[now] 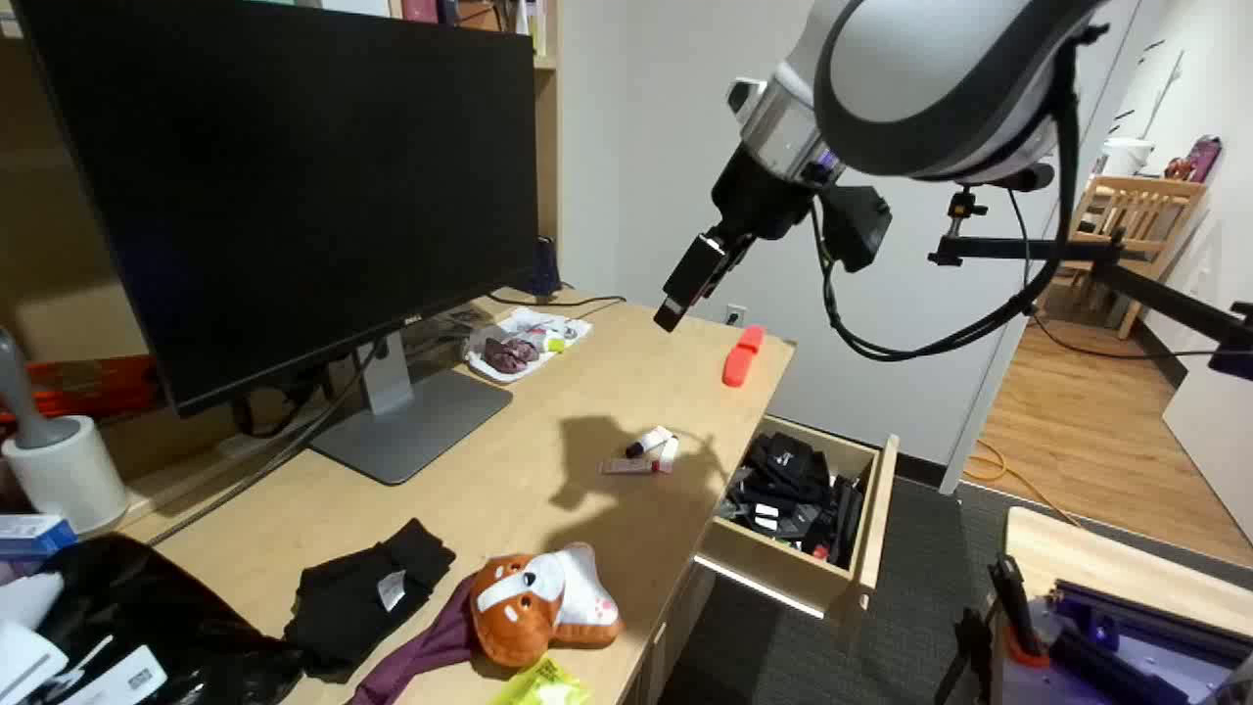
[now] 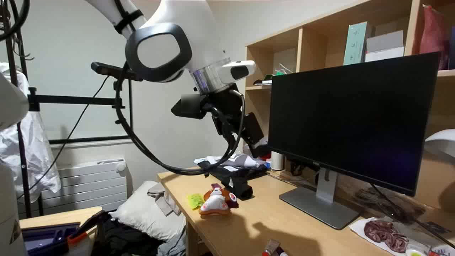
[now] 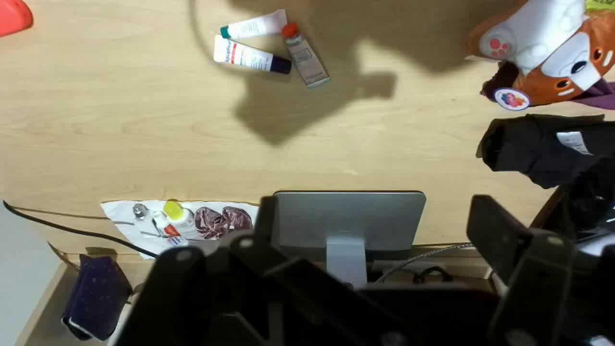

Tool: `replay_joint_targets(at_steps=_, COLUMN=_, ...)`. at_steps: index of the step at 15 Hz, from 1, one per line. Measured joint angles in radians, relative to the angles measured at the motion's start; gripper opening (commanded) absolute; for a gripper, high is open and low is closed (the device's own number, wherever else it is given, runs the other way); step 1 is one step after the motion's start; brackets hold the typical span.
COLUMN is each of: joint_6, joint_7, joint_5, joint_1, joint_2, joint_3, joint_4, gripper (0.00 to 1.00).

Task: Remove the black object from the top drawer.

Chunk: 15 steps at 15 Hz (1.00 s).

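The top drawer [image 1: 876, 514] of pale wood stands pulled out from under the desk in an exterior view. It holds a pile of black things. A chunky black object [image 1: 789, 462] lies on top toward the far side of the pile; its edges blend with the other black items. The drawer is out of view in the other two frames. My gripper [image 1: 683, 294] is high above the desk, up and left of the drawer in that view. It also shows from behind in an exterior view [image 2: 256, 140]. In the wrist view its fingers [image 3: 377, 218] are wide apart with nothing between them.
A big monitor [image 1: 323, 196] stands on the desk [image 1: 509, 460]. Small tubes [image 3: 252, 55], a plush toy [image 1: 529, 602], a flat black cloth [image 1: 372, 592] and a red object [image 1: 744, 356] lie on the desk. A white tray [image 1: 578, 335] sits beside the monitor.
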Motion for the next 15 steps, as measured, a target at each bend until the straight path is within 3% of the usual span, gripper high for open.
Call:
replay_joint_targets(at_steps=10, joint_6=0.0, joint_7=0.0, joint_5=0.0, joint_1=0.0, joint_2=0.0, joint_3=0.0, joint_4=0.0, gripper=1.0)
replay_joint_targets(at_steps=15, joint_6=0.128, joint_7=0.2, joint_5=-0.023, joint_1=-0.028, joint_2=0.049, joint_3=0.004, joint_4=0.004, gripper=1.0)
